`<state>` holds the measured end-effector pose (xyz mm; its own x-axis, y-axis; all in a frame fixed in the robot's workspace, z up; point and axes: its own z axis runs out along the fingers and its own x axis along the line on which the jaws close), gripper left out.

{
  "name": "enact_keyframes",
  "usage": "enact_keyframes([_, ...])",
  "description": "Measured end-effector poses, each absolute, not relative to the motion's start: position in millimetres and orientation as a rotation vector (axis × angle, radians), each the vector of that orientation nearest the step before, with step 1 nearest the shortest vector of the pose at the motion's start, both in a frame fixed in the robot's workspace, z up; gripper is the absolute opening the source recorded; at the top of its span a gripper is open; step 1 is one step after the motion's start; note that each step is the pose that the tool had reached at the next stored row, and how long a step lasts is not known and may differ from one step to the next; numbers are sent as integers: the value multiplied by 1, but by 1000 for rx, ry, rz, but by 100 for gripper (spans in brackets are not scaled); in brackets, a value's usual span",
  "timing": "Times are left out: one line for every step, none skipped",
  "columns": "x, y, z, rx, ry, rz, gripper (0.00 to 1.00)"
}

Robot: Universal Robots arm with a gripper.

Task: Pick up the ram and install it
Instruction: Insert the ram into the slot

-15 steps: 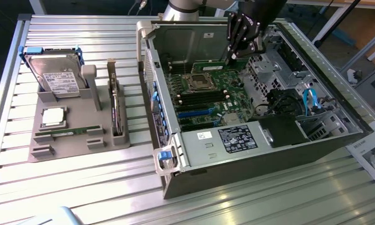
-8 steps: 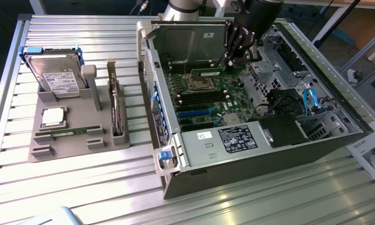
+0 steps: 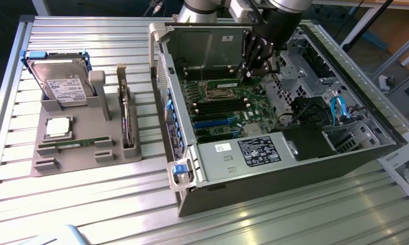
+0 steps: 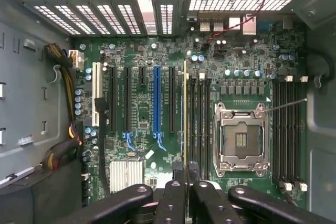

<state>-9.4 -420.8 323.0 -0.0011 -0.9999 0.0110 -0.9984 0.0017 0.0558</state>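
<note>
My gripper [image 3: 250, 70] is inside the open computer case [image 3: 211, 168], low over the motherboard [image 3: 221, 109]. It is shut on the ram [image 3: 221, 81], a slim green strip held on edge. In the wrist view the ram [image 4: 185, 119] appears edge-on as a thin line running out from between the two black fingers of the gripper [image 4: 186, 184]. It hangs just beside the black memory slots [image 4: 199, 124], next to the empty processor socket [image 4: 241, 139]. I cannot tell whether its lower edge touches a slot.
A grey parts holder [image 3: 47, 166] at the exterior view's left carries a silver hard drive [image 3: 65, 81], a square processor chip [image 3: 57, 126], another green strip standing on edge and an upright card [image 3: 124, 125]. Case walls, a drive cage [image 3: 211, 48] and cables [image 3: 337, 109] crowd the gripper.
</note>
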Motion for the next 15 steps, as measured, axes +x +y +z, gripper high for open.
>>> enact_keyframes([-9,-421,321,2186,-2189,-49,12])
enact_keyframes([-9,-421,319,2186,-2189,-49,12])
enact_keyframes([-9,-420,317,2186,-2189,-49,12])
enact_keyframes([-9,-420,315,2186,-2189,-49,12])
enact_keyframes([-9,-420,313,2186,-2189,-49,12])
enact_keyframes([-9,-420,311,2186,-2189,-49,12])
enact_keyframes([-9,-420,308,2186,-2189,-49,12])
enact_keyframes([-9,-420,306,2186,-2189,-49,12])
enact_keyframes([-9,-420,304,2186,-2189,-49,12])
enact_keyframes([-9,-420,301,2186,-2189,-49,12])
enact_keyframes([-9,-420,298,2187,-2189,-50,12])
enact_keyframes([-9,-420,294,2186,-2189,-50,12])
enact_keyframes([-9,-419,290,2187,-2190,-50,12])
enact_keyframes([-9,-419,289,2187,-2190,-50,12])
enact_keyframes([-9,-419,289,2187,-2190,-49,12])
